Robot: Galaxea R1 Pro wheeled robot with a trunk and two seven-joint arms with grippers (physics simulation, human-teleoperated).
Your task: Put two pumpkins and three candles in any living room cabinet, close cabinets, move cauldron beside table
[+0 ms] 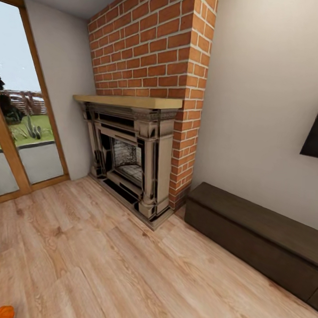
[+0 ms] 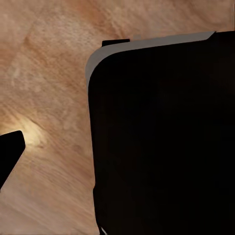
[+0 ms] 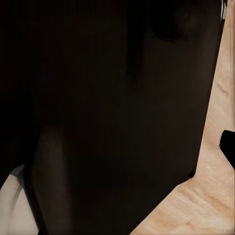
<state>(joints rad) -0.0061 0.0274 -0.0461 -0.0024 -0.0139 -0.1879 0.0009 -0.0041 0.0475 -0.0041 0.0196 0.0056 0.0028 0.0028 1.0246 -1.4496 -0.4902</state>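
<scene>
Toward three o'clock in our head view, the cabinet [image 1: 261,238] lies low along the pale wall with its dark fronts shut, just beside the brick fireplace [image 1: 141,131] at twelve. Down at seven o'clock, at the very edge of our view, a sliver of one pumpkin [image 1: 2,312] sits on the wooden floor [image 1: 105,262], well apart from the cabinet. Our wrist views show dark robot body over floorboards, so we cannot tell how wide either arm's fingers stand.
</scene>
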